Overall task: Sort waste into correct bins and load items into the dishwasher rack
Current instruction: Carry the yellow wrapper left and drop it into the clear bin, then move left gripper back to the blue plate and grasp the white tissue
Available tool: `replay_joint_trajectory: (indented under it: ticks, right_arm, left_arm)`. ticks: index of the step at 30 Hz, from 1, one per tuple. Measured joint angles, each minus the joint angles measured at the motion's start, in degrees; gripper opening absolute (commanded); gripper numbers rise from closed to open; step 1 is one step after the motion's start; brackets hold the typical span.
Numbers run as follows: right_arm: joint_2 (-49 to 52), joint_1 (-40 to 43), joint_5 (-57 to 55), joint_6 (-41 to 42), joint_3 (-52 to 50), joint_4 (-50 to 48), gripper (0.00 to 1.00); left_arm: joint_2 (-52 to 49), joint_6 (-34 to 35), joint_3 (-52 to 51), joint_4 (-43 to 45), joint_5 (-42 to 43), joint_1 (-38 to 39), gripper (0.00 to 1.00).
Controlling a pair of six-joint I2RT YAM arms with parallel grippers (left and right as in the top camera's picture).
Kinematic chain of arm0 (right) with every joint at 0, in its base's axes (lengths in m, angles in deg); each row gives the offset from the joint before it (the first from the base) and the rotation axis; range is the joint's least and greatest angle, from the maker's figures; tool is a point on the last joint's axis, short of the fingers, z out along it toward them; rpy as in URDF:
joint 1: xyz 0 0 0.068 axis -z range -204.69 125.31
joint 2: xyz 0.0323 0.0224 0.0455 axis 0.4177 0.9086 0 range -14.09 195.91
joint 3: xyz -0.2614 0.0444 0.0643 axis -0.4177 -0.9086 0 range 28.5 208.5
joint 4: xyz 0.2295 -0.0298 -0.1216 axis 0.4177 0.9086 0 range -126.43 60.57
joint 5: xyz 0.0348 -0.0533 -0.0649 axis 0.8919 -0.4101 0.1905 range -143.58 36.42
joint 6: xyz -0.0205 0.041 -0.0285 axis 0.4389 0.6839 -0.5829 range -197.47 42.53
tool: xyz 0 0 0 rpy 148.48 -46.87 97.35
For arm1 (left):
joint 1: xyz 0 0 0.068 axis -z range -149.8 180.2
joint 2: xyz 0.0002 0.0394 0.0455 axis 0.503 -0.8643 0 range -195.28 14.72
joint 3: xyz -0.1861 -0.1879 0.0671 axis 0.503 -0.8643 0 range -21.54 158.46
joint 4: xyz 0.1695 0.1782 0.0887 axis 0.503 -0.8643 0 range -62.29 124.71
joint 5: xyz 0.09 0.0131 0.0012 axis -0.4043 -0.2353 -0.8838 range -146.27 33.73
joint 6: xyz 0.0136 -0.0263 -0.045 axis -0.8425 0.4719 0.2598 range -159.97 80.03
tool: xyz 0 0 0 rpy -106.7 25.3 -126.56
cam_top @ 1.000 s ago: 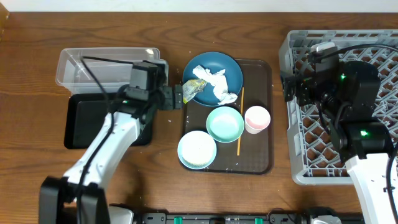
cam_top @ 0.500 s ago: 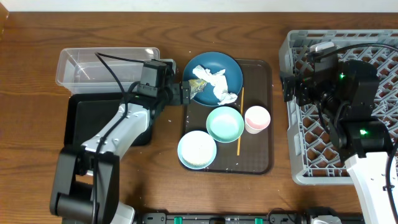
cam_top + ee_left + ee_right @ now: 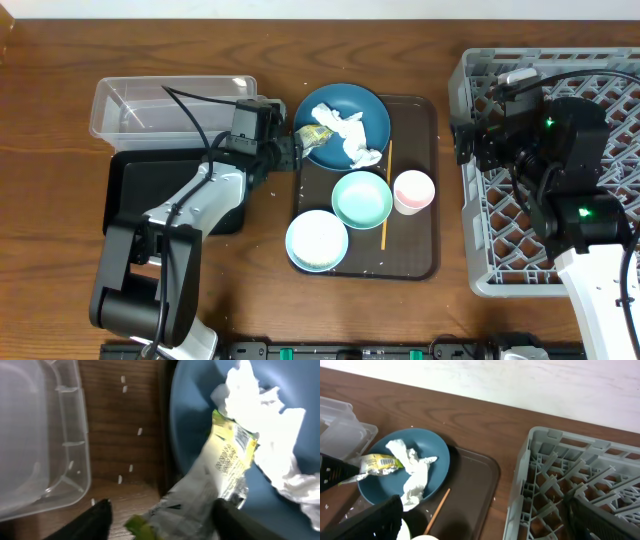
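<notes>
The yellow-green wrapper [image 3: 312, 137] lies over the left rim of the dark-blue dish [image 3: 350, 108], beside crumpled white tissues [image 3: 350, 138]. My left gripper [image 3: 291, 150] is open at that rim. In the left wrist view the wrapper [image 3: 220, 465] reaches between its spread fingers [image 3: 162, 510]. The mint-green bowl [image 3: 361, 199], white bowl [image 3: 317, 240], pink-white cup [image 3: 413, 191] and yellow-orange stick [image 3: 385, 195] sit on the brown tray [image 3: 425, 255]. My right gripper [image 3: 468, 140] is open and empty over the left edge of the grey rack [image 3: 560, 250].
The clear tub [image 3: 130, 105] stands at the back left, with the black tray [image 3: 135, 195] in front of it under my left arm. Loose rice grains [image 3: 131, 467] lie on the wood between the tub and the dish.
My left arm has swung closer to the dish, and the wrapper now sits further in between its fingers. The right arm has not moved.
</notes>
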Motion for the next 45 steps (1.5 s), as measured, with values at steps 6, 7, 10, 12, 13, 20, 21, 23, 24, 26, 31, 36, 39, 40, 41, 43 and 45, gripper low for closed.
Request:
replay_joint_trajectory:
  ticks: [6, 7, 10, 12, 13, 20, 21, 23, 24, 26, 31, 36, 39, 40, 41, 43, 45]
  right_arm:
    - [0.0, 0.0, 0.0, 0.0, 0.0, 0.0, 0.99]
    - [0.0, 0.0, 0.0, 0.0, 0.0, 0.0, 0.99]
    - [0.0, 0.0, 0.0, 0.0, 0.0, 0.1, 0.99]
    - [0.0, 0.0, 0.0, 0.0, 0.0, 0.1, 0.99]
    - [0.0, 0.0, 0.0, 0.0, 0.0, 0.1, 0.99]
    - [0.0, 0.0, 0.0, 0.0, 0.0, 0.3, 0.99]
    - [0.0, 0.0, 0.0, 0.0, 0.0, 0.3, 0.99]
    - [0.0, 0.0, 0.0, 0.0, 0.0, 0.4, 0.99]
    - [0.0, 0.0, 0.0, 0.0, 0.0, 0.4, 0.99]
    - [0.0, 0.0, 0.0, 0.0, 0.0, 0.4, 0.99]
    - [0.0, 0.0, 0.0, 0.0, 0.0, 0.4, 0.99]
    - [0.0, 0.0, 0.0, 0.0, 0.0, 0.4, 0.99]
    - [0.0, 0.0, 0.0, 0.0, 0.0, 0.4, 0.99]
    - [0.0, 0.0, 0.0, 0.0, 0.0, 0.4, 0.99]
    - [0.0, 0.0, 0.0, 0.0, 0.0, 0.5, 0.99]
    - [0.0, 0.0, 0.0, 0.0, 0.0, 0.6, 0.99]
    - [0.0, 0.0, 0.0, 0.0, 0.0, 0.9, 0.99]
  left_arm:
    - [0.0, 0.2, 0.0, 0.0, 1.7, 0.0, 0.3]
    - [0.0, 0.0, 0.0, 0.0, 1.9, 0.0, 0.3]
    - [0.0, -0.1, 0.0, 0.0, 2.3, 0.0, 0.29]
    - [0.0, -0.1, 0.0, 0.0, 2.5, 0.0, 0.25]
    - [0.0, -0.1, 0.0, 0.0, 2.6, 0.0, 0.24]
    - [1.2, -0.2, 0.0, -0.4, 2.7, 0.0, 0.19]
    - [2.1, -0.3, 0.0, -0.8, 2.7, 0.0, 0.19]
    - [4.9, -0.6, 0.0, -1.6, 2.7, 0.0, 0.18]
    - [7.0, -0.6, 0.0, -2.1, 2.4, 0.0, 0.19]
    - [11.6, -0.9, 0.0, -2.5, 1.0, -0.1, 0.19]
    - [21.3, -1.6, 0.1, -0.5, -8.7, -1.8, 0.19]
    - [21.6, -1.7, 0.3, 3.3, -17.4, -7.0, 0.25]
    - [17.8, -1.8, 0.3, 5.9, -19.8, -10.3, 0.36]
    - [16.2, -1.8, 0.3, 6.8, -20.2, -11.1, 0.45]
    - [15.1, -2.1, 0.3, 7.3, -20.3, -11.6, 0.5]
    - [13.2, -1.8, 0.3, 8.6, -19.6, -12.1, 0.54]
    - [12.7, -1.7, 0.3, 10.8, -17.5, -12.0, 0.57]
